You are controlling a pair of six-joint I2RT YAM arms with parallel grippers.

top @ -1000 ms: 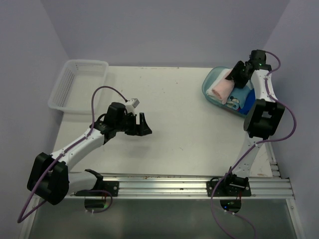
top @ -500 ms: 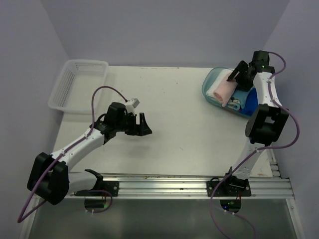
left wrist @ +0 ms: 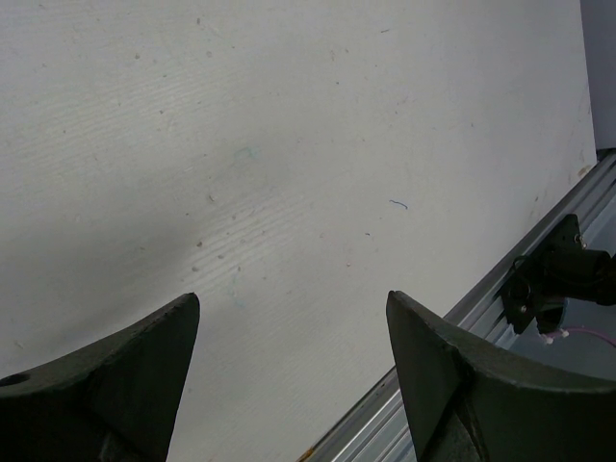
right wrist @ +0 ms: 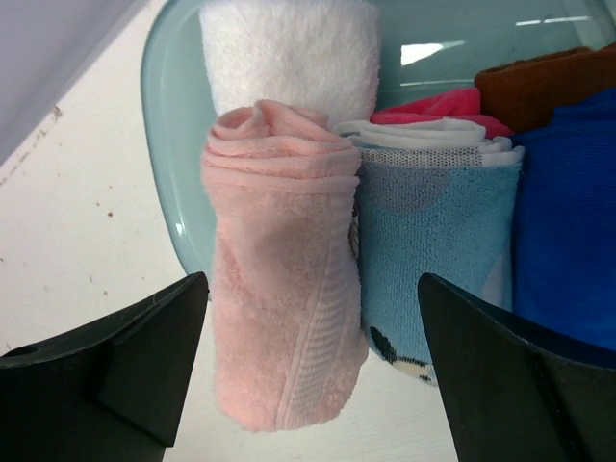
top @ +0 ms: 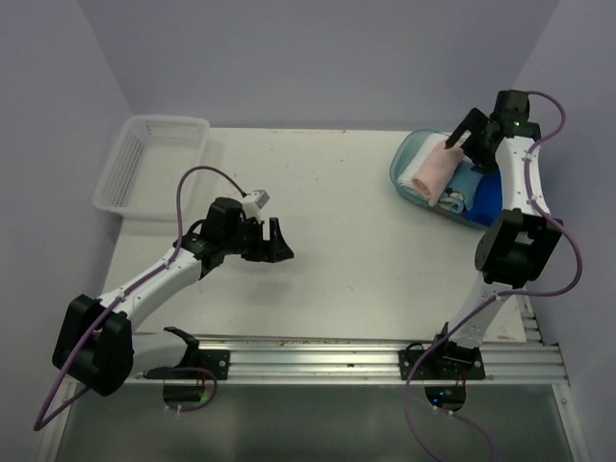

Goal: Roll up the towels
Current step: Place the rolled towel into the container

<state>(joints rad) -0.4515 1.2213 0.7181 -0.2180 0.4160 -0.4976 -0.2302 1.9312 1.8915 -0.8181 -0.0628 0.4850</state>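
Right gripper (right wrist: 308, 289), in the upper right of the overhead view, stood spread wide. Its jaws were either side of the rolled pale pink towel (right wrist: 274, 250), gripping and touching nothing. This looked like the release step, with the roll set in place. The next move probably called for lifting straight clear without snagging the roll.

Left gripper (left wrist: 294, 308), centre-left, hung spread and empty over the bare table (left wrist: 289, 125).

The teal tub (right wrist: 168, 144) held rolls side by side. The pink towel lay inside its near rim, against a white roll (right wrist: 289, 48) behind and a cartoon-print cloth (right wrist: 433, 221) beside it. The royal blue towel (right wrist: 568, 241) lay at the right edge; whether it was rolled could not be told.
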